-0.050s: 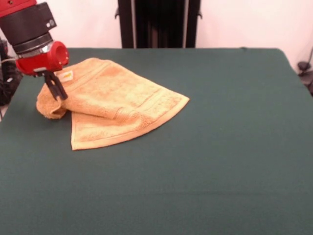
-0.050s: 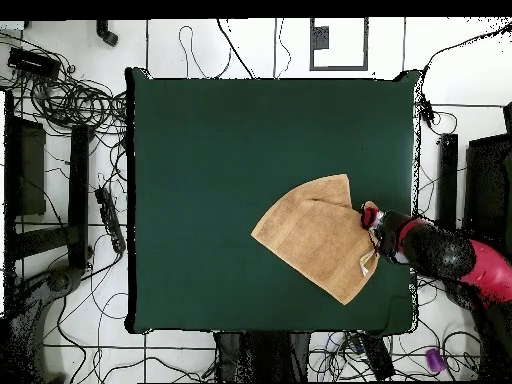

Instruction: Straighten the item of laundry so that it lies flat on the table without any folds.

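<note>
Towel (image 1: pixel 115 100) folded at 3 o'clock; my hand (image 1: pixel 55 87) is clamped on that bunched edge to draw it flat on the surface (image 1: pixel 220 147).

A fluffy, rough orange-tan terry cloth towel (image 1: pixel 117 100) lies on a smooth, matt dark green cloth-covered table (image 1: pixel 220 147).

Robotics laboratory: green-clothed table (image 2: pixel 200 150) on tiled floor (image 2: pixel 250 45), loose cables (image 2: pixel 70 95) at 9 and 10 o'clock, robot arm (image 2: pixel 450 255) at 3 o'clock.
</note>
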